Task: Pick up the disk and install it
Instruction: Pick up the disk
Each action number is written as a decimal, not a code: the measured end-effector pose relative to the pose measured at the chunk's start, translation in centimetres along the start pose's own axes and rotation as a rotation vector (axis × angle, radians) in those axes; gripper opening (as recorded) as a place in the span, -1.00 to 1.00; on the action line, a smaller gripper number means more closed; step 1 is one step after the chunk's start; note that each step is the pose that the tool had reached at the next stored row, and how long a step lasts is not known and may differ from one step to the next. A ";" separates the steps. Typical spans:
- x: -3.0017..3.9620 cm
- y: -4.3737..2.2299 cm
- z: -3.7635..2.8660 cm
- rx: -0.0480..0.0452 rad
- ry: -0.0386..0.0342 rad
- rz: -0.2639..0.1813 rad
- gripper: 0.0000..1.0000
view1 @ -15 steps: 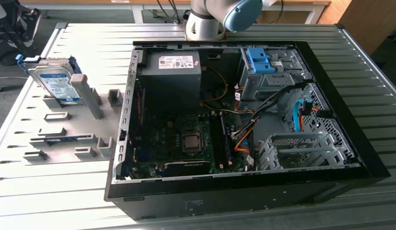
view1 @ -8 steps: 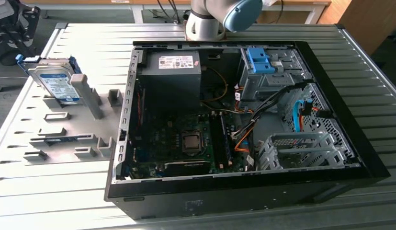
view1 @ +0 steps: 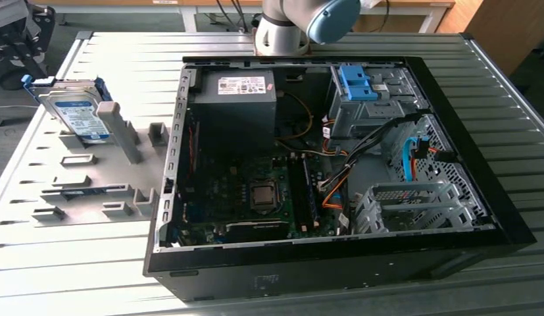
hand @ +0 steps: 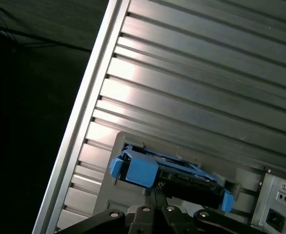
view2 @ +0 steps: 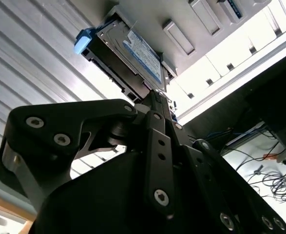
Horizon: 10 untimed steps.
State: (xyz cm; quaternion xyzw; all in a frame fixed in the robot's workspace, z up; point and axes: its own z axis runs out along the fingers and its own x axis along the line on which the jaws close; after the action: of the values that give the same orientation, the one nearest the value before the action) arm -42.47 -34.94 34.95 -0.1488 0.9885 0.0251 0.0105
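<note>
The disk (view1: pixel 79 115) stands on edge in a slot of the grey holder plate (view1: pixel 96 191) on the exterior view's left. It is silver-grey with a white-and-blue label and blue rails. My gripper (view1: pixel 24 52) hangs just beyond the disk, near the table's far corner, apart from it. In both wrist views the black fingers run together to a narrow tip with nothing between them. That tip (view2: pixel 155 95) points at the disk (view2: pixel 138 53) a short way ahead. The blue rail end of the disk (hand: pixel 143 168) lies just past the gripper (hand: pixel 155 187).
An open black computer case (view1: pixel 482 191) lies on the ribbed metal table (view1: pixel 122 52). Inside are a grey power supply (view1: pixel 237 99), a motherboard, cables, a grey drive cage (view1: pixel 412 204) and a blue bracket (view1: pixel 355 82). The arm's base (view1: pixel 281 29) stands behind the case.
</note>
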 end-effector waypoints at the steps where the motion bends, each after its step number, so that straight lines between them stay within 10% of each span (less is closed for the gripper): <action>1: 0.00 0.00 0.00 -0.0005 0.0007 -0.016 -0.79; 10: 0.00 0.00 0.09 -0.0050 0.0084 -0.179 -0.79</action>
State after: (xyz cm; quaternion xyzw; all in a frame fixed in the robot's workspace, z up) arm -42.47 -34.93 34.87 -0.2366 0.9712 0.0260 0.0082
